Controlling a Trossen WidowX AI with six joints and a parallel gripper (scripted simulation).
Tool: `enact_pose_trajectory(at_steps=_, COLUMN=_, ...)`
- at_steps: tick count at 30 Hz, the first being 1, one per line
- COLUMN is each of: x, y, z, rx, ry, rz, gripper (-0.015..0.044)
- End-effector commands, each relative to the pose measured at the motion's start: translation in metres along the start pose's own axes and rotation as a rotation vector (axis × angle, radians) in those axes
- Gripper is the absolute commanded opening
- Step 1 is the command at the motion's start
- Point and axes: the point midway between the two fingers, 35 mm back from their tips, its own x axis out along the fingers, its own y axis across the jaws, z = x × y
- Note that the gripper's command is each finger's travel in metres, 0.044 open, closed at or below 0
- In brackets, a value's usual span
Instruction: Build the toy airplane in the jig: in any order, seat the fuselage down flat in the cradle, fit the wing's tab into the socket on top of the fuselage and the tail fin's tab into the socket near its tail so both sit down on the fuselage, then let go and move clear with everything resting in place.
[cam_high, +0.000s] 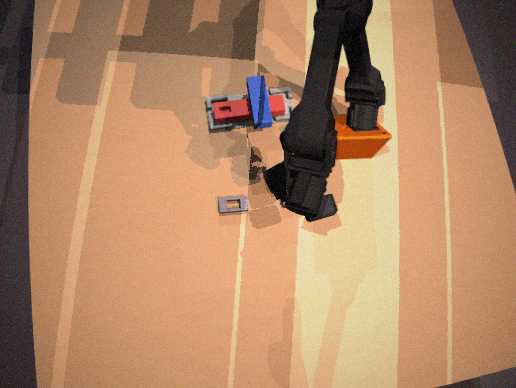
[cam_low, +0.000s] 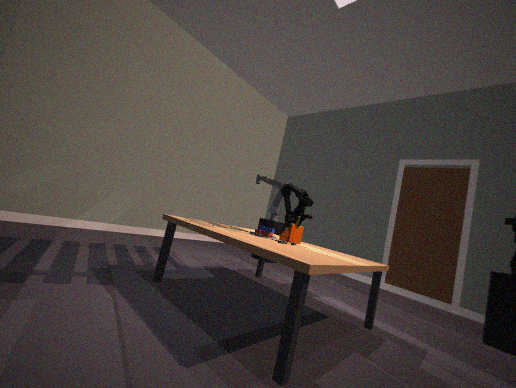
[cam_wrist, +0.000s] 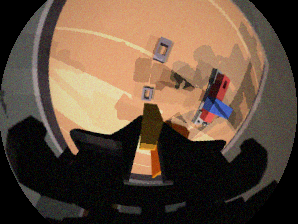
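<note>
The red fuselage lies in the grey cradle. The blue wing lies across the fuselage, slightly askew; whether it is fully down I cannot tell. A dark socket shows open near the fuselage's left end in the top view. My gripper is shut on the olive-yellow tail fin, whose body sticks out past the fingertips in the wrist view. The gripper is in front of and to the right of the cradle. In the top view the arm hides the fin.
A grey rectangular ring lies left of the gripper. A smaller grey ring lies just beyond the fin in the wrist view. The orange block at the arm's base is right of the cradle.
</note>
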Motion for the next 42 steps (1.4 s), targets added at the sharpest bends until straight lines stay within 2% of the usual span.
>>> enact_pose_trajectory(at_steps=1, x=-0.009, y=0.0, z=0.0, rx=0.008, ry=-0.003, rz=0.009, gripper=0.0)
enact_pose_trajectory(at_steps=42, x=-0.002, y=-0.077, z=0.063, rx=0.043, ry=-0.017, rz=0.071, gripper=0.0)
